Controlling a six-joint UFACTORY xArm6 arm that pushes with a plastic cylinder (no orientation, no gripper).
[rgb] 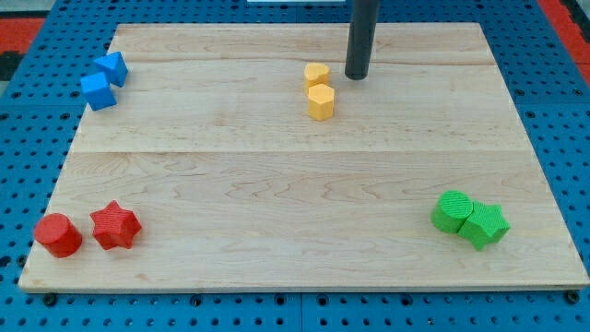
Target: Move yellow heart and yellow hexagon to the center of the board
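Yellow plastic is what I'm dealing with: the yellow heart [316,74] and the yellow hexagon [320,101] sit touching each other on the wooden table [277,184], toward the view's top and slightly right of the middle, the heart above the hexagon. Both look light, rigid and smooth, so I judge they'll slide easily and may spin or split apart if pushed off-centre. No fingers exist on this rig, so nothing opens or closes; I only have my tip [357,77], resting just beside the heart on the view's right, not clearly touching it. To drive the pair toward the board's centre, I'd want contact on the heart's upper side, pushing down the view through both blocks in line. From its present spot, my tip would shove them leftward instead.
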